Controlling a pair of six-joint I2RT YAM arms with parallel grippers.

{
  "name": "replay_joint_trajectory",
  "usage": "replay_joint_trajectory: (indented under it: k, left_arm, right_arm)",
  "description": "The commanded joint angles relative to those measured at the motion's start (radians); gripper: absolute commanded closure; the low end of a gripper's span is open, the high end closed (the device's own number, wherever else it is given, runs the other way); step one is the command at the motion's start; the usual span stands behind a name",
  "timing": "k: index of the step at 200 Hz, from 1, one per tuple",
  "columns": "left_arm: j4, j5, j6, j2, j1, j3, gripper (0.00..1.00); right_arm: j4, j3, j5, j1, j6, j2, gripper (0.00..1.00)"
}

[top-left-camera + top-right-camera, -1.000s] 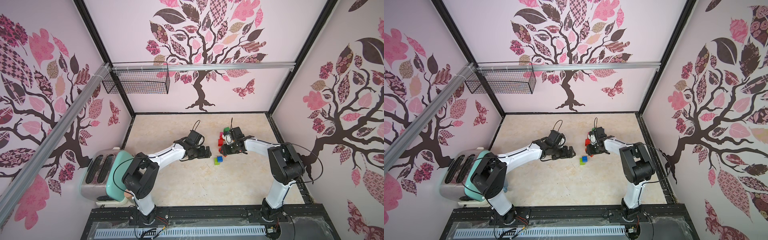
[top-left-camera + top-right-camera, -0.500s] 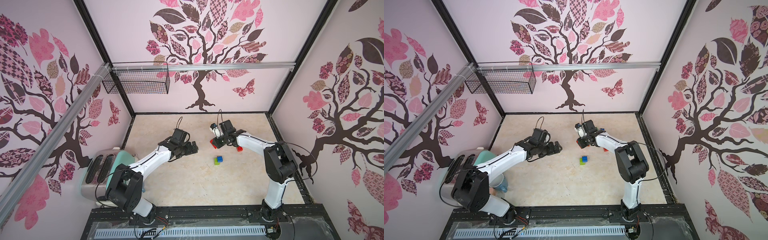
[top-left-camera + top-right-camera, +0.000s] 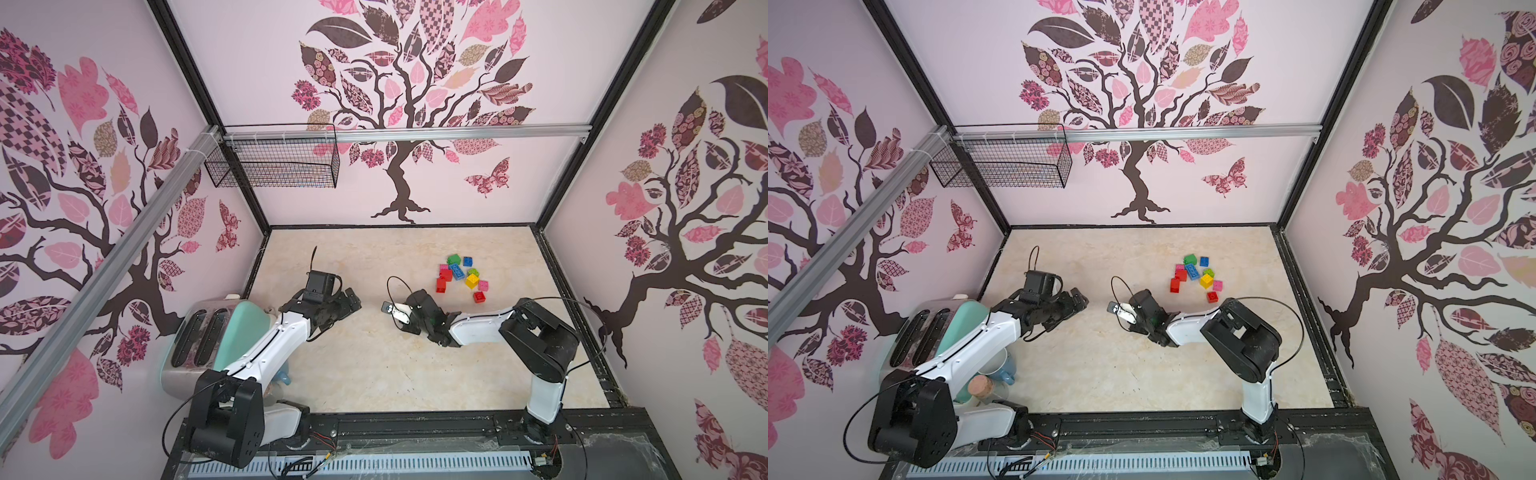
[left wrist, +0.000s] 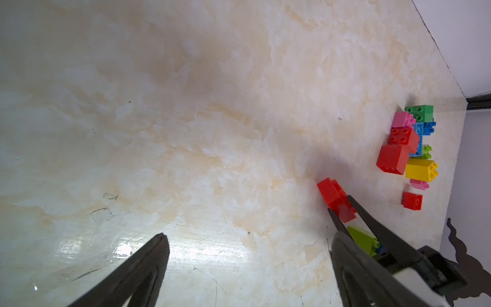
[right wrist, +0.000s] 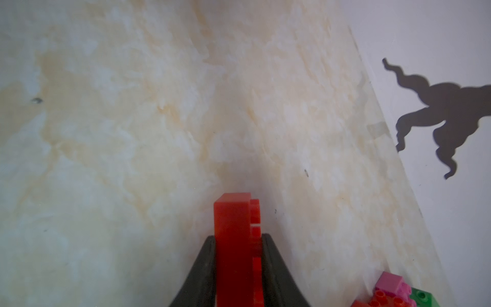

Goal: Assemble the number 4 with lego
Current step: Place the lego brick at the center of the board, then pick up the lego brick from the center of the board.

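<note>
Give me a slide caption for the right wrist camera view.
Right end effector grips a red lego piece over the marble-patterned tabletop, loose bricks nearby.

We see a marble-patterned table [image 3: 374,374] walled by pale pink panels bearing a dark tree decal [image 3: 399,137], and a black wire basket [image 3: 274,168] hanging from an aluminium rail [image 3: 457,133] in the back left corner. By the left wall stands a silver two-slot toaster [image 3: 195,345] with a mint-green side panel. In a top view we also make out a blue mug [image 3: 1009,370] and a cork-topped jar [image 3: 980,386] close to it.
</note>
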Motion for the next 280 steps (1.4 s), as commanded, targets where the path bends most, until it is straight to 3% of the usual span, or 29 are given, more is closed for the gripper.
replay_joint_trajectory:
  k: [1, 26, 51, 87, 99, 123, 152, 183, 234, 280]
  left_arm:
    - [-0.017, 0.03, 0.014, 0.026, 0.002, -0.029, 0.02]
    - [0.012, 0.076, 0.009, 0.061, -0.001, -0.038, 0.02]
    - [0.029, 0.073, 0.046, 0.078, -0.037, -0.025, 0.02]
    - [0.056, 0.026, 0.065, 0.138, -0.143, 0.027, 0.02]
    - [0.1, 0.04, 0.081, 0.163, -0.175, 0.032, 0.02]
    - [0.179, 0.067, 0.179, 0.221, -0.22, 0.035, 0.04]
    - [0.228, 0.076, 0.3, 0.27, -0.256, 0.063, 0.05]
    - [0.228, 0.038, 0.441, 0.34, -0.329, 0.125, 0.06]
    - [0.279, 0.045, 0.516, 0.471, -0.371, 0.2, 0.09]
    - [0.39, 0.121, 0.57, 0.503, -0.39, 0.146, 0.12]
  right_arm:
    - [0.231, -0.073, 0.063, 0.033, -0.184, -0.012, 0.75]
    - [0.264, -0.153, 0.059, 0.075, -0.219, -0.036, 0.69]
    - [0.162, -0.182, 0.02, 0.088, -0.193, -0.112, 0.43]
    - [-0.022, -0.219, 0.014, 0.091, 0.053, -0.355, 0.26]
    - [-0.058, -0.255, 0.011, 0.091, 0.17, -0.475, 0.01]
    - [-0.068, -0.347, 0.044, 0.086, 0.373, -0.698, 0.01]
    - [-0.067, -0.418, 0.234, 0.059, 0.651, -0.888, 0.01]
    - [-0.184, -0.411, 0.181, -0.012, 0.874, -0.957, 0.0]
    - [-0.243, -0.373, 0.203, -0.02, 0.949, -0.905, 0.0]
    - [-0.255, -0.386, 0.223, -0.019, 0.958, -0.904, 0.01]
